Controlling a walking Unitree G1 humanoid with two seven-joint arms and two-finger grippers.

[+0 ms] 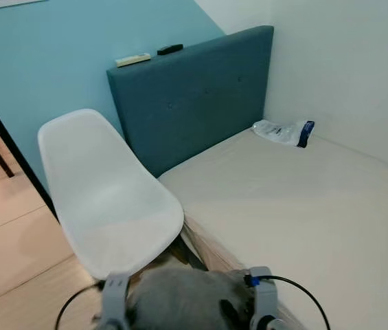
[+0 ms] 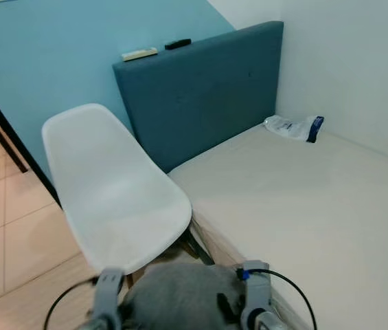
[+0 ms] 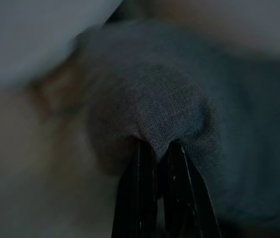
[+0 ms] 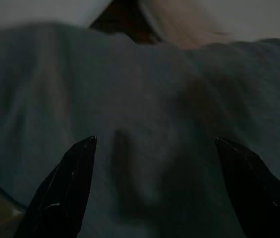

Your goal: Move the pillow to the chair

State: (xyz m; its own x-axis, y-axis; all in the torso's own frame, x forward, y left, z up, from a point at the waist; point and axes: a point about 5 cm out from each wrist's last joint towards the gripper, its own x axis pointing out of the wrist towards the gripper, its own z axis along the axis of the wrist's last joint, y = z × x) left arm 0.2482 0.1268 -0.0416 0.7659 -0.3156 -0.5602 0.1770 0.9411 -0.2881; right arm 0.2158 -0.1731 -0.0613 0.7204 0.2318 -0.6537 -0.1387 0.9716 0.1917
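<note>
The left gripper [image 3: 160, 153] has its jaws pinched nearly together on a bunched fold of the grey pillow [image 1: 180, 299], the cloth puckering around the black tips. The right gripper [image 4: 154, 144] has its jaws spread wide, the pillow's face lying between and just ahead of the two fingers; whether they actually press into it I cannot tell. So the pillow is carried low in front of the robot, between the two arms, near the front edge of the chair [image 1: 111, 199] and not yet on it.

My reading is that the pick-up is done and the carry is nearly over: what is left is to lift the pillow over the seat's front lip, set it down and let go.

The pillow is a soft, coarse-woven grey fabric that sags and creases where it is held. The chair is a smooth, glossy white moulded shell, its seat dished and its back curved. Beside it stands the bed [image 1: 303, 206], with a plain cream mattress surface and a teal upholstered headboard [image 1: 194, 96] with button tufts. A crumpled clear plastic packet [image 1: 283, 130] lies by the wall.
</note>
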